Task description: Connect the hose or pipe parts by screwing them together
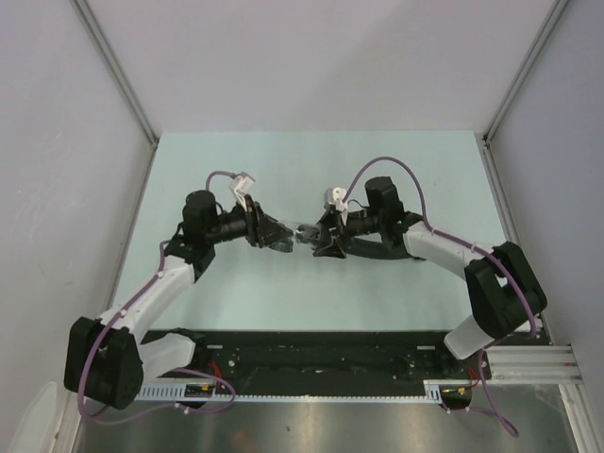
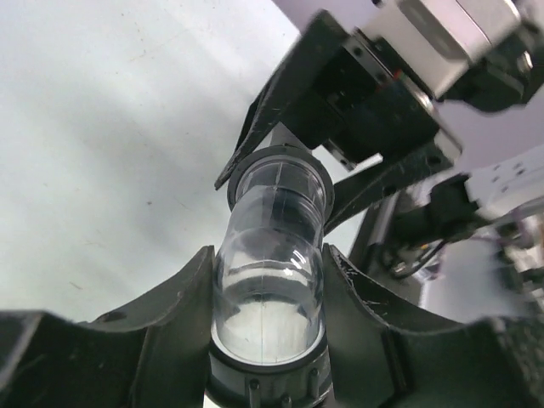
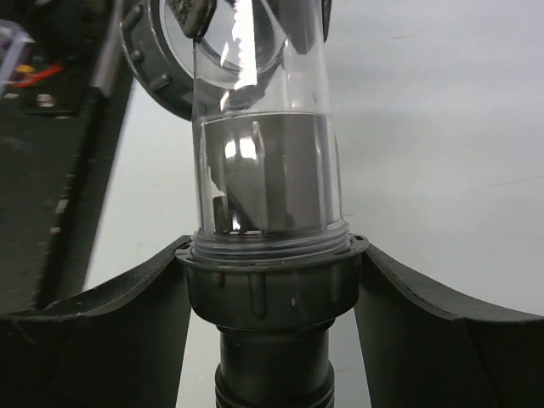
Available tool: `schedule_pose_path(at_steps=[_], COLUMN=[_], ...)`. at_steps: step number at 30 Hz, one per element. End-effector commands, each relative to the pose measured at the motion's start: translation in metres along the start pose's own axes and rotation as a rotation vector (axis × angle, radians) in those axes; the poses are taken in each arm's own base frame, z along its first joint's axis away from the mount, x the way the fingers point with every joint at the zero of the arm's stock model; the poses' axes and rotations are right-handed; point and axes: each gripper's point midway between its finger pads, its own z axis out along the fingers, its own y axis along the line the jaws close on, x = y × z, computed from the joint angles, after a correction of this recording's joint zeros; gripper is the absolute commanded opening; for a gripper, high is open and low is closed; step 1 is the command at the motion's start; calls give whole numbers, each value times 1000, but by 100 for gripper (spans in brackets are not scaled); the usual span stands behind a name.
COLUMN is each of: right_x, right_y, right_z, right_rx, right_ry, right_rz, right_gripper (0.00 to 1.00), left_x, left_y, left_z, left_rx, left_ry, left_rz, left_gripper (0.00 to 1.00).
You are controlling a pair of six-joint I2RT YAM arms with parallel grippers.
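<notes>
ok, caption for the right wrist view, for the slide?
Right fingers clamp the dark collar at the near end of the clear pipe; second collar at far end.

This looks to me like a robot lab test booth, not a home. My left arm (image 1: 160,286) and right arm (image 1: 444,250) sit on a black rail (image 1: 321,351) at the near edge of a pale green table (image 1: 283,302). Plain white walls (image 1: 57,189) and thin metal bars (image 1: 115,66) box the table in. Thin purple cables (image 1: 381,159) run along both arms.
</notes>
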Motion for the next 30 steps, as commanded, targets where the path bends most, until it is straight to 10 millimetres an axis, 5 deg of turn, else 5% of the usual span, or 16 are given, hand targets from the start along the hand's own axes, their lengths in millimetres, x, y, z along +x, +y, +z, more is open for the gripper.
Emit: schedule_pose_path(at_steps=[1,9,17,22,26,28,30], right_x=[-25,-28,-35,-42,-29,-32,-27], right_y=[32,33,35,20,-3,-2,2], right_z=[-4,-12,-18,-25,-31,-36,-42], right_rx=[-280,-437,-505,-383,-132,-105,-77], right_ry=[-78,-134,-132,-142,-69,-58,-24], right_rz=[207,417,505,475,460,461,462], right_gripper=[24,25,23,68,79,99,100], left_x=[1,21,28,18,13,10,8], left_y=[-9,-30,-31,-24,-22,-24,-25], left_z=[4,4,5,5,6,7,8], left_rx=[9,112,133,50,11,15,15], left_ry=[-36,-28,-24,-46,-58,-61,-62], left_rz=[392,747,807,721,632,593,554], left_gripper=[0,0,0,0,0,0,0])
